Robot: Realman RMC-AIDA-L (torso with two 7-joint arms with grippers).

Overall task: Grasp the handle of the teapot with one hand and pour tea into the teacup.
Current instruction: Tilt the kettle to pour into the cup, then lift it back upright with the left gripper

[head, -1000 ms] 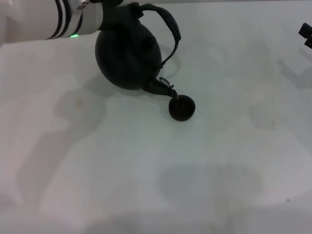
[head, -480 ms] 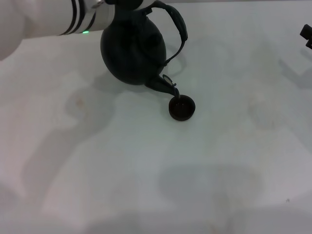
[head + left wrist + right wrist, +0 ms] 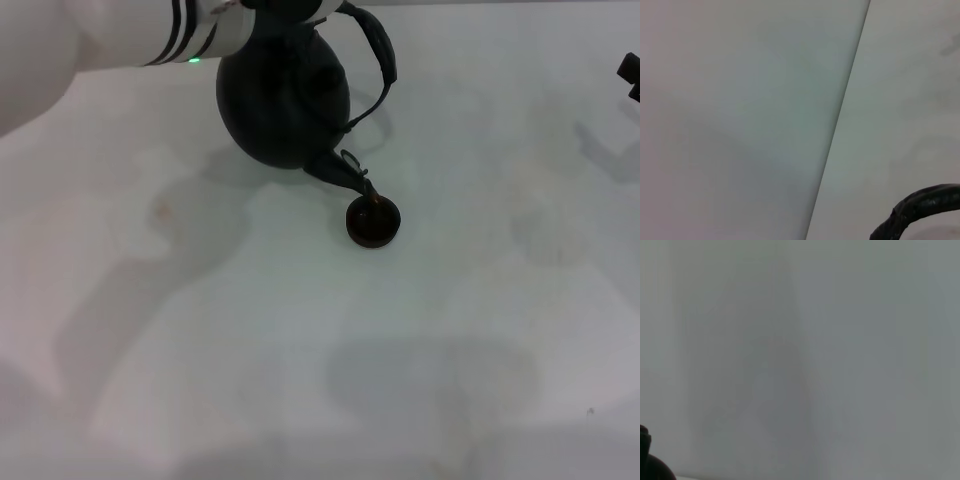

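Our left tool point(image 3: 262, 8), at the frame's upper left, holds the teapot point(image 3: 283, 100) tipped; its fingers are nearly closed on the pot. The spout point(image 3: 345, 172) points lower right, directly over the teacup point(image 3: 373, 222) at centre.

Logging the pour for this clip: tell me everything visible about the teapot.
The teapot is a large, round, matte black pot held off the table by the left arm, tipped so its short spout points down over the small dark teacup. Its dark wrapped handle arches to one side. Exactly how the gripper holds it cannot be made out.
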